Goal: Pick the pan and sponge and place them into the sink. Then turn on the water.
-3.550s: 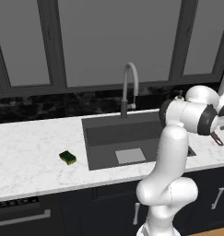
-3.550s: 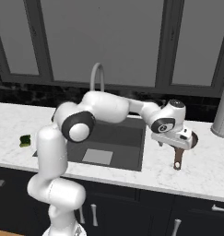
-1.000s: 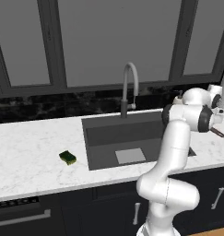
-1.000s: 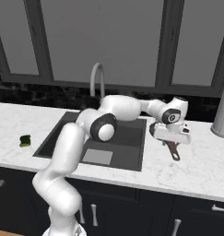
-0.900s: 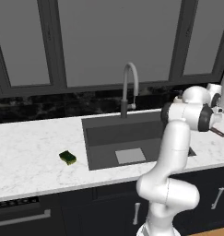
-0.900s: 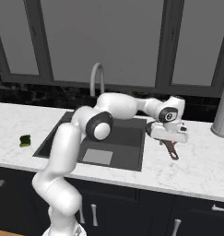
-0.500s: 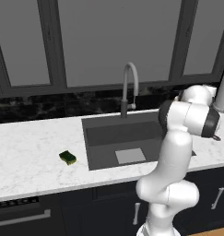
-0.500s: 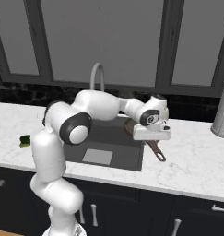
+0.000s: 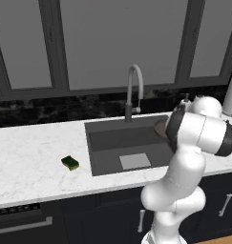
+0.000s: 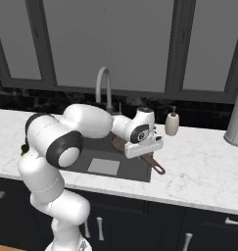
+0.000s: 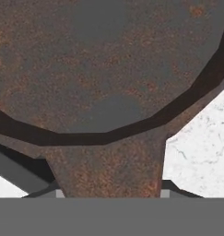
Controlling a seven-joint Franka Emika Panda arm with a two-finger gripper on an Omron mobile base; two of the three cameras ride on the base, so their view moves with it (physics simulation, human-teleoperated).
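The pan (image 10: pixel 121 143) hung over the sink's (image 9: pixel 108 143) right edge, its handle jutting out over the counter (image 10: pixel 203 162). The gripper (image 10: pixel 144 146) was clamped tight on the handle's root. This looked like the carry step; next the pan needed lowering into the sink and releasing. The sponge (image 9: pixel 70 163) lay left of the sink, the faucet (image 9: pixel 133 90) behind it under dark windows, no water running

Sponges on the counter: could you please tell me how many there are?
1. The sponge lies on the white counter left of the sink, apart from it. The arm may hide more of the counter.
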